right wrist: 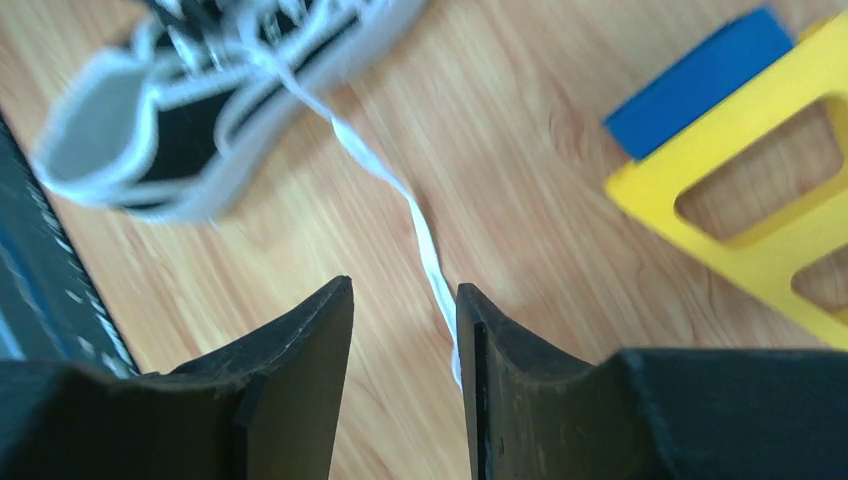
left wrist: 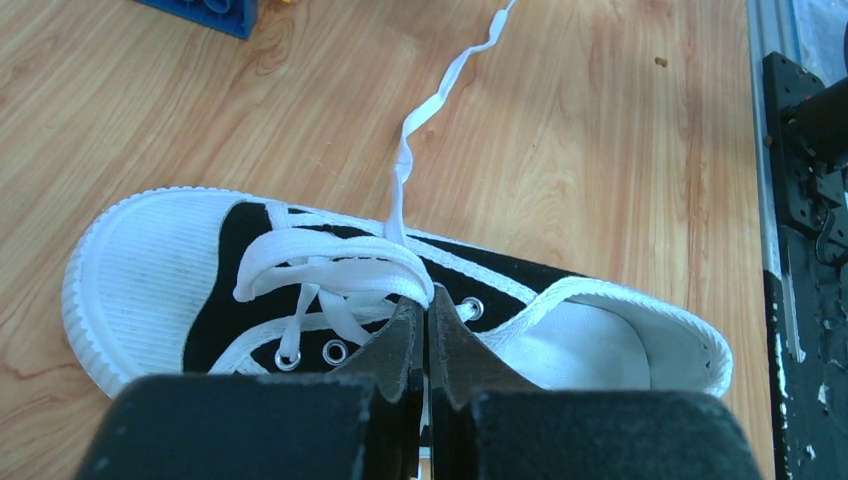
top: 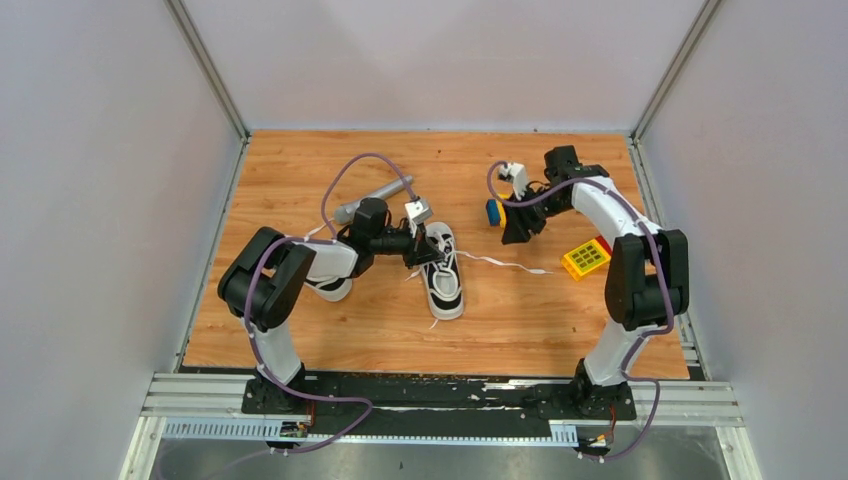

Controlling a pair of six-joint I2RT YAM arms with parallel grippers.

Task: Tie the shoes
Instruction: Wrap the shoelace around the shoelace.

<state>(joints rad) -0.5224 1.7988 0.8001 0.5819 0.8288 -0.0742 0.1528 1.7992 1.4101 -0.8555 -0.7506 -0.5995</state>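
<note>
Shoe (left wrist: 150, 270) beneath pinched-together left pincer (left wrist: 426, 306), right pincer (right wrist: 405, 290) ajar.

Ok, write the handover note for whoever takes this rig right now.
Left gripper: shut at the lacing of the middle sneaker; whether it pinches a lace I cannot tell.
Right gripper: open, above that sneaker's loose lace end, lying on the table.
Second sneaker: mostly hidden under the left arm.
Done: no bow visible.
Left: tie both sneakers.
</note>
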